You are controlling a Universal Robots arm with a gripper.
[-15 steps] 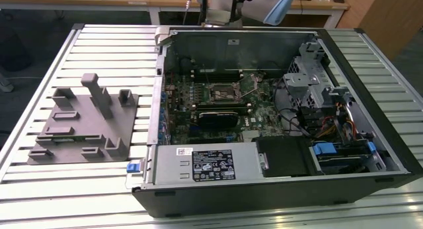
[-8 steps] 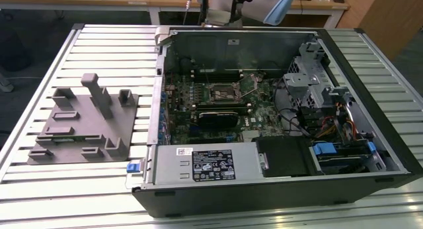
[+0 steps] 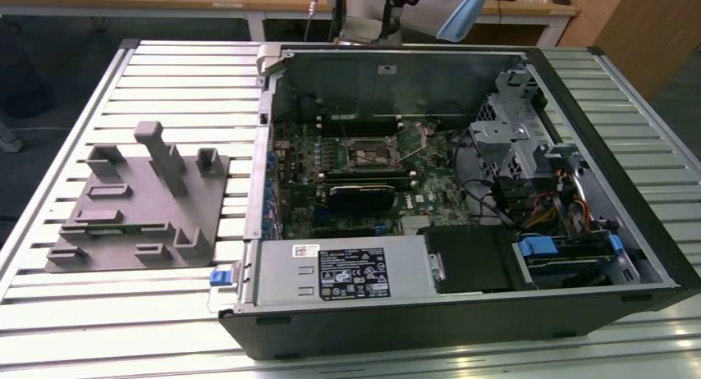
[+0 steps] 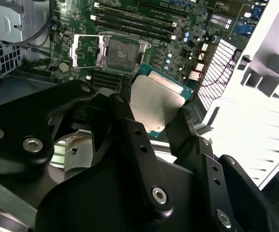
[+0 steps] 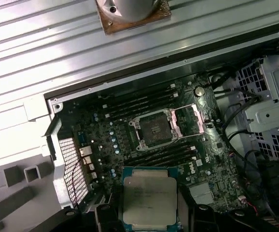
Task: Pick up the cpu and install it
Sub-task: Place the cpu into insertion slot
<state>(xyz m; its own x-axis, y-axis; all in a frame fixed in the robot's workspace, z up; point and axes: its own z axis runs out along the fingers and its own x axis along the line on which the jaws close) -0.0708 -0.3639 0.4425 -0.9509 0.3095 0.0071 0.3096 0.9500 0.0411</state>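
Fingers [image 4: 187,128] on cpu [image 4: 159,104] above motherboard [image 4: 178,43]

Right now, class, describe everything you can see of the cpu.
The cpu is a flat square chip with a dull silver-grey metal top and a green rim. The gripper clamps it by two opposite edges, with black fingers touching its sides. It hangs in the air over the motherboard, apart from the open socket.
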